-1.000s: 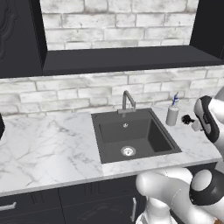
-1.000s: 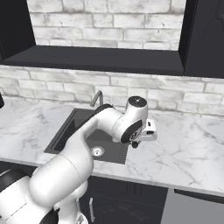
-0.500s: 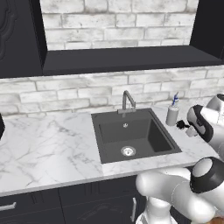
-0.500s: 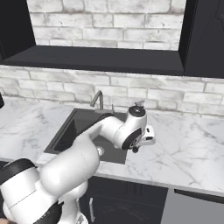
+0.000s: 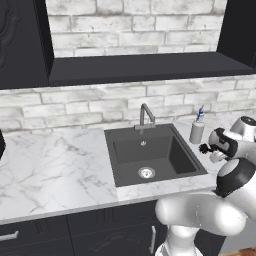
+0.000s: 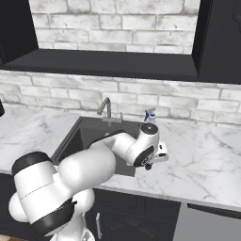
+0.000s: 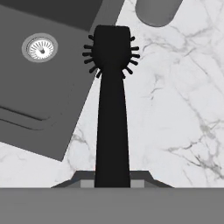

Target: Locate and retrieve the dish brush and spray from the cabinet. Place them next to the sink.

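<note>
My gripper [image 7: 112, 176] is shut on the thin handle of the black dish brush [image 7: 111, 92]. The bristle head points away from the hand, over the white marble just beside the sink's [image 7: 39, 83] right rim. In the left base view the gripper [image 5: 213, 148] hovers low over the counter right of the sink [image 5: 150, 155], with the brush head [image 5: 204, 148] sticking out toward the basin. The grey spray [image 5: 196, 131] with its blue-and-white nozzle stands upright on the marble behind the brush, at the sink's back right corner; its base [image 7: 155, 11] shows beyond the bristles. The black cabinet [image 5: 140, 69] hangs above.
A steel faucet [image 5: 146, 114] rises at the sink's back edge and the round drain [image 7: 40, 48] lies in the basin. White marble counter [image 6: 207, 155] stretches to the right of the gripper. Dark lower fronts with silver handles [image 5: 152, 240] run under the counter edge.
The gripper, still holding the brush, has moved down and to the left, closer to the counter beside the sink's right rim. The spray has not moved.
</note>
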